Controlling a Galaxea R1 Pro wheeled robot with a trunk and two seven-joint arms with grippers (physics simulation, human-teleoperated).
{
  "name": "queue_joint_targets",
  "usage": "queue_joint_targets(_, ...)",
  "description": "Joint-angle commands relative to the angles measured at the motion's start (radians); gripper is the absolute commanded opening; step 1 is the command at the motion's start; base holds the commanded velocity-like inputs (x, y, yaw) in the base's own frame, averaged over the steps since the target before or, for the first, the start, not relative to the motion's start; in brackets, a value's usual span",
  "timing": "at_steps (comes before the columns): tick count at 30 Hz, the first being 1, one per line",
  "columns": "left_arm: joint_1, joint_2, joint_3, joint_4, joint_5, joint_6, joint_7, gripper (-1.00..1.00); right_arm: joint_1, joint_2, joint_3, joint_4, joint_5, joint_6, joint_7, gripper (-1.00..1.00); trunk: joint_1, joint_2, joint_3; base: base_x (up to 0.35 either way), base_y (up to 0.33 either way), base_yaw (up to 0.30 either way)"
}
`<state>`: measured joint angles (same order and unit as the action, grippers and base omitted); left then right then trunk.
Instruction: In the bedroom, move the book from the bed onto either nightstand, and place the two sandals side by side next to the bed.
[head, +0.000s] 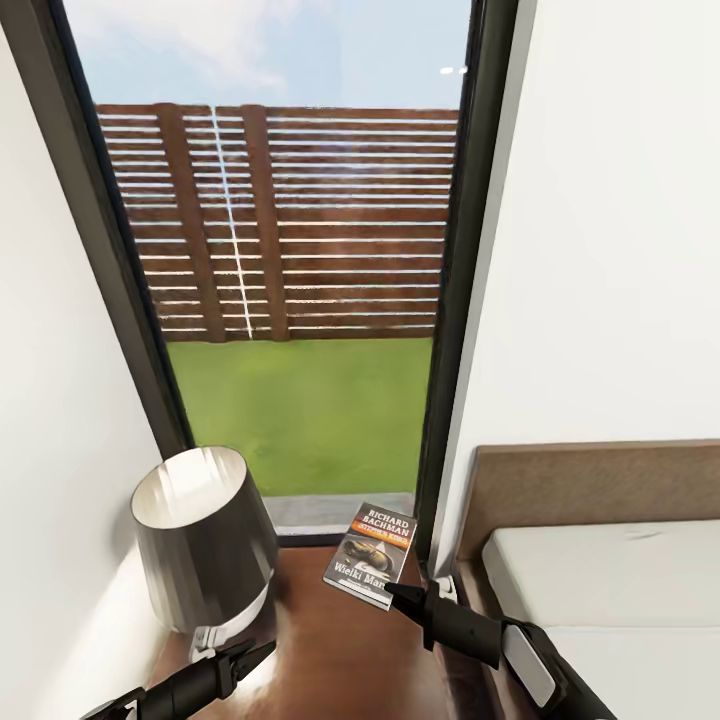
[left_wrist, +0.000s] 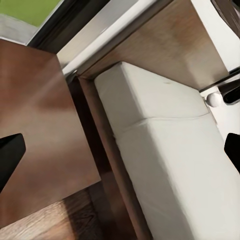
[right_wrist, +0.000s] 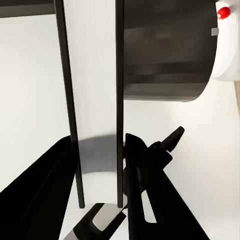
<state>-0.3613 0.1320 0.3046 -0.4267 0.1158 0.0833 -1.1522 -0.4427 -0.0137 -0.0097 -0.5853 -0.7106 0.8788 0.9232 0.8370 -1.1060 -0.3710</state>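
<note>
Small thin paperback book (head: 370, 555), dark cover lettered "RICHARD BACHMAN" in white above an orange band and a yellowish picture, held tilted over the glossy reddish-brown wooden nightstand (head: 330, 650), near its back edge. Clamped on the book's lower edge: the black right gripper (head: 392, 592), reaching in from the bed side; in the right wrist view, the book (right_wrist: 95, 100) seen edge-on as a pale slab between two dark lines, with the black fingers (right_wrist: 145, 165) pressed against both sides. To the book's left, a dark grey drum-shaped lamp shade (head: 205, 535) with a pale inside, standing on the same nightstand. Behind, a tall dark-framed window (head: 455, 300) giving onto green grass and a brown slatted fence (head: 300, 220). To the right, the low bed (head: 600, 590) with brown headboard and light-grey mattress, just beside the nightstand. Low at the front left, the black left gripper (head: 240, 655), fingers spread apart and holding nothing.
</note>
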Motion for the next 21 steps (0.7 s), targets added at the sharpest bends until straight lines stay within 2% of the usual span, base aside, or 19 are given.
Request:
queue_joint_targets(1, -0.001, 0.000, 0.002, 0.000, 0.002, 0.009, -0.004, 1.00, -0.001, 0.000, -0.001, 0.000, -0.001, 0.004, 0.002, -1.00, 0.004, -0.008, -0.004, 0.000, 0.000, 0.000)
queue_joint_targets(10, -0.001, 0.000, 0.002, 0.000, 0.002, 0.010, -0.004, 1.00, -0.001, 0.000, -0.002, 0.001, 0.000, 0.002, 0.002, -1.00, 0.038, -0.071, -0.033, 0.000, 0.000, 0.000)
queue_joint_targets(12, 0.001, -0.008, 0.000, 0.000, 0.002, 0.008, 0.002, 1.00, 0.003, 0.001, -0.002, 0.003, 0.000, -0.001, 0.000, -1.00, 0.038, -0.071, -0.032, 0.000, 0.000, 0.000)
queue_joint_targets(21, 0.002, -0.008, 0.001, 0.000, 0.002, 0.008, 0.002, 1.00, 0.003, 0.001, -0.002, 0.002, 0.001, -0.001, 0.000, -1.00, 0.038, -0.071, -0.032, 0.007, 0.000, 0.000)
